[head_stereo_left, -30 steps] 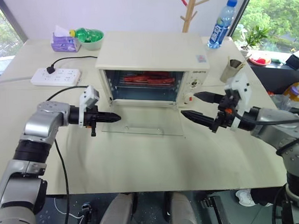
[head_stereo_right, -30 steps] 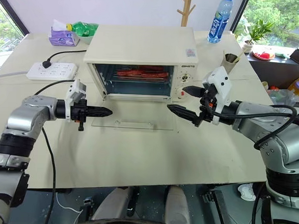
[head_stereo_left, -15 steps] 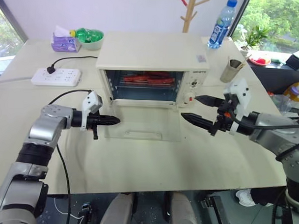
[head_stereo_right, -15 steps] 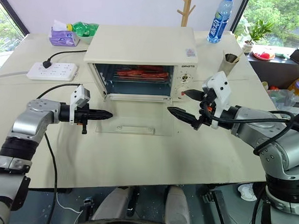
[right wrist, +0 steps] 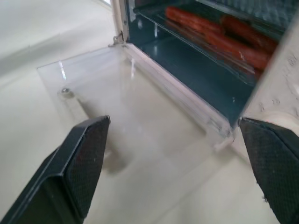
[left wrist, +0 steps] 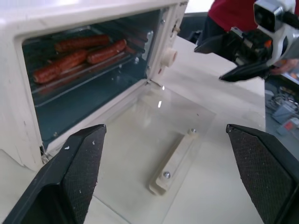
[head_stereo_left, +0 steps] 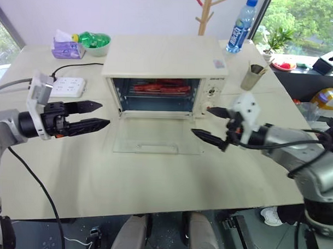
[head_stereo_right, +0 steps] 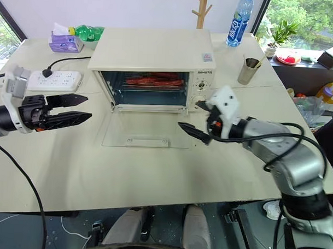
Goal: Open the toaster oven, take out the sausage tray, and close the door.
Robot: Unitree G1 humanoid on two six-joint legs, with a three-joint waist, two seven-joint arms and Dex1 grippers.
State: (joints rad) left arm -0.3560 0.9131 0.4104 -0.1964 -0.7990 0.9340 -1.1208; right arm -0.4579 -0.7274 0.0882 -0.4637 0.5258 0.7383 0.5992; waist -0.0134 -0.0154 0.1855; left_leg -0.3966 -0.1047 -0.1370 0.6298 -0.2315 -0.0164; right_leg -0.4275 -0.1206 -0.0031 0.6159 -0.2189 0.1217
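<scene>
- The toaster oven (head_stereo_left: pixel 167 70) stands on the worktop (head_stereo_left: pixel 153 178), and its door (head_stereo_left: pixel 158 136) lies flat open in front of it, with the handle (left wrist: pixel 174 163) on the far end from the hinge.
- The sausage tray (left wrist: pixel 79 58) is inside the oven, on the upper level, with several red sausages (head_stereo_left: pixel 159 87) on it.
- The tray looks like thin stiff metal, so probably light, but the sausages are round and can roll if it tilts. I think its front rim is the best place to hold, and it should be pulled out level.
- It may also be hot and smooth, so a firm pinch is needed.
- The left gripper (head_stereo_left: pixel 93 115) is left of the oven, jaws wide apart, holding nothing.
- The right gripper (head_stereo_left: pixel 210 126) is near the door's right edge, in front of the oven's control panel (head_stereo_left: pixel 213 93), jaws also wide apart and empty.
</scene>
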